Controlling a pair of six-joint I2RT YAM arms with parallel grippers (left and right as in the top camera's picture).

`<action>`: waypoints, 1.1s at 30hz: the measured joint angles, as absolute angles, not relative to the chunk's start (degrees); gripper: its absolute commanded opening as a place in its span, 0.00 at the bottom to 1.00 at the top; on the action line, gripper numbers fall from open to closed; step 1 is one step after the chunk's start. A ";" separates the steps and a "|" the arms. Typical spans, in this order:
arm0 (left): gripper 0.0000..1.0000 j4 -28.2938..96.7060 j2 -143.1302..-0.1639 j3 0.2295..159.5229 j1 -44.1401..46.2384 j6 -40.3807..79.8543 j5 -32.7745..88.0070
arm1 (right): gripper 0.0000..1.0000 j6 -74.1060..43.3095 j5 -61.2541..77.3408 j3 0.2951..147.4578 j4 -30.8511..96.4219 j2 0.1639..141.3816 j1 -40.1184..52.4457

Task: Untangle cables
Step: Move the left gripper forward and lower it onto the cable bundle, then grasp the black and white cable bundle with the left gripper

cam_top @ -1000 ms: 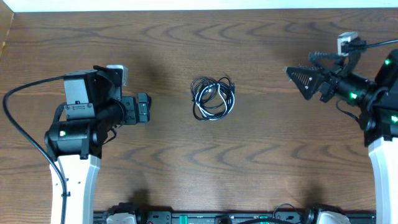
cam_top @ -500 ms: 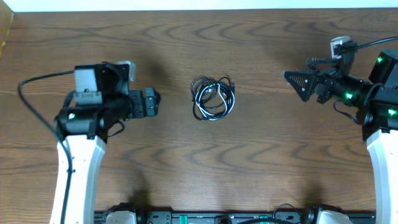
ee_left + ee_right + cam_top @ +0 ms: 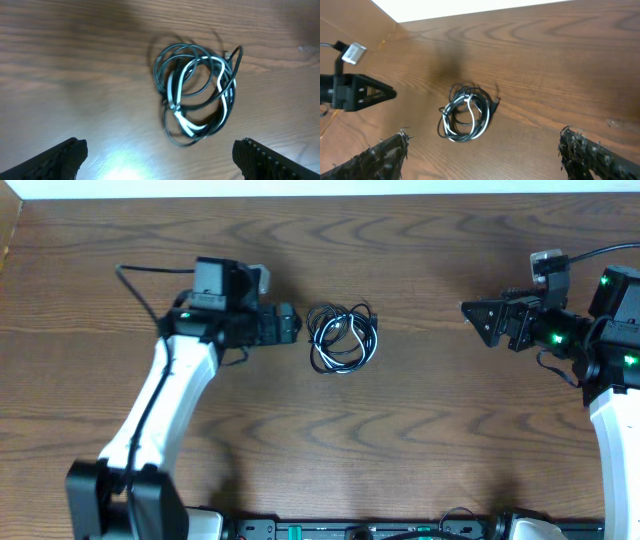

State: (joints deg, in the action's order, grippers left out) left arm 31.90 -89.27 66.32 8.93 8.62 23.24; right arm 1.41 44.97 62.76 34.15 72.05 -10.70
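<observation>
Right, left tool [image 3: 296, 327] sits just beside the left edge of the cables [image 3: 343, 337], jaws spread wide in its wrist view, nothing held. Right tool [image 3: 468, 308] is well apart on the other side, also wide and empty. The cables lie as one loose coil flat on the bench [image 3: 420, 440], about midway between the arms. The white cable [image 3: 182, 97] is threaded through the loops of the black cables [image 3: 170, 55], and one plug end [image 3: 239, 50] pokes out at the coil's upper right in the left wrist view. My read is that the step in hand is the left arm's first grasp. I'd not pinch the whole bunch, since that just lifts it as a lump. I'd aim for a single outer black loop on the near side, dropping one finger inside the loop and one outside, low enough to trap the thin cord against the pad without scraping the wood. I'd close gently and lift only a little. Then I'd bring the right tool onto the white strand or the free plug end and pull apart slowly, feeding the plug back through, not yanking. Risks are the cord slipping out of the jaws and tension cinching the crossing. I can't tell whether the crossing where white meets black at the coil's lower left is a true knot.
</observation>
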 measured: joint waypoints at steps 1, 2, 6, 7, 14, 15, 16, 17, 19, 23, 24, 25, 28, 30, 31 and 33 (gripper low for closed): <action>0.96 30.41 -90.63 66.32 9.76 9.39 23.35 | 0.92 1.48 44.60 62.76 34.20 72.05 -10.70; 0.95 29.08 -92.05 66.32 10.83 10.31 23.51 | 0.91 1.54 44.16 62.76 34.26 72.05 -10.70; 0.87 24.51 -97.01 66.32 15.14 13.30 23.88 | 0.90 1.54 43.05 62.76 34.72 72.05 -10.70; 0.85 23.70 -98.19 66.32 16.19 14.06 23.94 | 0.89 1.54 42.72 62.76 34.89 72.05 -10.70; 0.77 20.67 -104.62 66.32 18.76 18.72 24.10 | 0.87 1.58 40.93 62.76 35.57 72.05 -10.70; 0.76 20.64 -105.34 66.32 18.76 19.18 24.05 | 0.87 1.58 40.77 62.76 35.57 72.05 -10.70; 0.76 20.64 -105.89 66.32 18.76 19.49 23.83 | 0.87 1.58 40.60 62.76 35.57 72.05 -10.70; 0.76 20.64 -106.34 66.32 18.76 19.57 23.59 | 0.87 1.58 40.45 62.76 35.57 72.05 -10.70; 0.76 20.67 -106.63 66.32 18.76 19.77 23.20 | 0.86 1.58 40.32 62.76 35.59 72.05 -10.70; 0.71 20.32 -106.63 66.32 18.76 20.05 22.37 | 0.85 1.58 40.18 62.76 35.59 72.05 -10.70; 0.70 20.27 -106.63 66.32 18.76 20.21 22.15 | 0.85 1.58 40.18 62.76 35.59 72.05 -10.70; 0.69 20.18 -106.63 66.32 18.76 20.25 21.93 | 0.85 1.58 40.16 62.76 35.62 72.05 -10.70; 0.68 20.10 -106.63 66.32 18.76 20.60 21.30 | 0.85 1.58 40.14 62.76 35.62 72.05 -10.70; 0.68 20.08 -106.63 66.32 18.76 20.78 21.02 | 0.85 1.58 40.10 62.76 35.62 72.05 -10.70; 0.68 20.08 -106.63 66.32 18.76 20.78 20.97 | 0.85 1.58 40.07 62.76 35.62 72.05 -10.70; 0.67 20.05 -106.63 66.32 18.76 20.78 20.84 | 0.85 1.58 40.05 62.76 35.62 72.07 -10.70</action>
